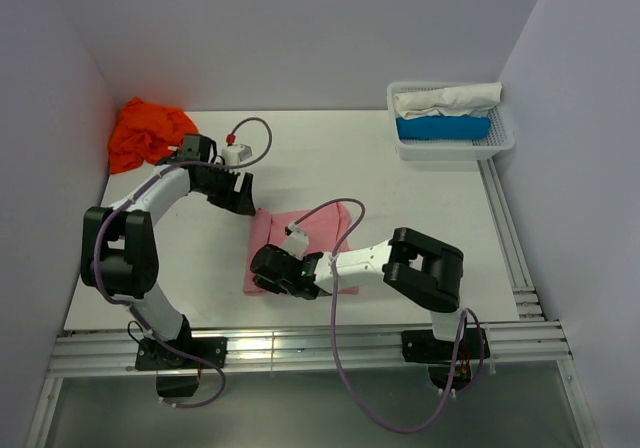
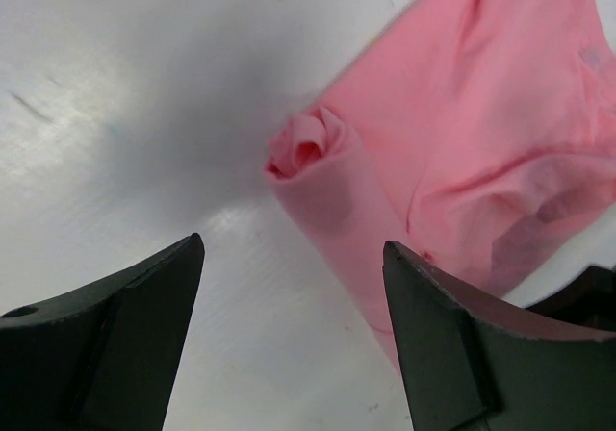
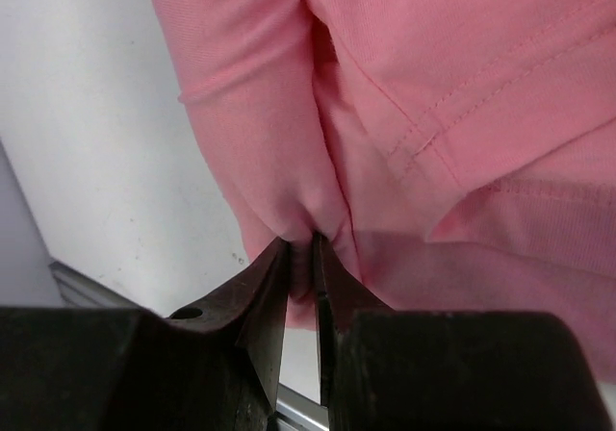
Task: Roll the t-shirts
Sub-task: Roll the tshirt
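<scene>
The light pink t-shirt (image 1: 312,230) lies on the white table in the middle, its left edge partly rolled into a tube (image 2: 318,166). My left gripper (image 1: 240,200) is open and empty at the shirt's far left corner; in the left wrist view (image 2: 294,258) the rolled end lies just ahead between the jaws. My right gripper (image 1: 268,276) is shut on the pink shirt's near left edge, with a pinch of cloth (image 3: 306,229) between the fingers. The bright orange t-shirt (image 1: 147,132) lies crumpled at the far left corner.
A white lattice basket (image 1: 503,140) at the far right holds a white and a blue folded cloth. Metal rails run along the near edge (image 1: 300,346) and the right side. Grey walls enclose the table.
</scene>
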### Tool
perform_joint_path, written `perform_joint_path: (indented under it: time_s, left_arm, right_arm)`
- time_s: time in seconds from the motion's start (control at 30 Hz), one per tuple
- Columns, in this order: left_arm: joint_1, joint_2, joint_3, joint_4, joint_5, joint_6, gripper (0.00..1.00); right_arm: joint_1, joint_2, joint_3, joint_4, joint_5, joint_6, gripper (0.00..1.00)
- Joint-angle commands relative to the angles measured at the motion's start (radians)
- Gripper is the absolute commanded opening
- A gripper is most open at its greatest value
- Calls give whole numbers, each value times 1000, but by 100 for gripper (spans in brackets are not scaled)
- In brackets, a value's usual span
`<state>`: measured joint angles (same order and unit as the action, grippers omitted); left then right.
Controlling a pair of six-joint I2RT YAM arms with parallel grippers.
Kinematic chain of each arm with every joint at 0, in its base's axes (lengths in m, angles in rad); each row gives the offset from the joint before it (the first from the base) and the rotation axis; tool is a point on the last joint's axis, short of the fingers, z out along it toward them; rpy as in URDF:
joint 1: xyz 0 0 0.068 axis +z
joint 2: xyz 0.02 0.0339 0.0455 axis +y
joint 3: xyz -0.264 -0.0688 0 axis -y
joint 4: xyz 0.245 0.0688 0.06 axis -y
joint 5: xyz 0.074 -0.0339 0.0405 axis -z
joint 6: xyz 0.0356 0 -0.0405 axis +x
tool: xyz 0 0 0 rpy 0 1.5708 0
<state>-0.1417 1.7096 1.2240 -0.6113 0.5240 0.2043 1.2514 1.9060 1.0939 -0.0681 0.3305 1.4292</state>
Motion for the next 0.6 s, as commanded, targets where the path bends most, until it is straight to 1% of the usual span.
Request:
perform_joint_path:
  time_s: [0.0, 0.13, 0.27, 0.37, 0.47, 0.5, 0.57]
  left_arm:
    - [-6, -45, -73, -8, 88, 83, 81]
    - [-6, -28, -118, 27, 126, 67, 79]
    - [-6, 5, -146, 90, 100, 24, 74]
    - [-19, 25, -156, 140, 39, -19, 68]
    - [-39, 18, -181, 176, -30, -66, 67]
    - [-59, 4, -190, 201, -83, -89, 67]
    - [-88, -8, -213, 223, -137, -112, 67]
  right_arm:
    - [-4, 28, -86, 16, -100, -33, 22]
    - [-15, 22, -129, 65, -126, -30, 22]
    - [-27, 11, -187, 163, -145, -12, 22]
    - [-33, -4, -223, 206, -146, -4, 22]
    - [-35, -15, -215, 183, -121, -12, 29]
    - [-33, -24, -200, 151, -108, -13, 33]
    - [-33, -33, -174, 76, -73, -32, 38]
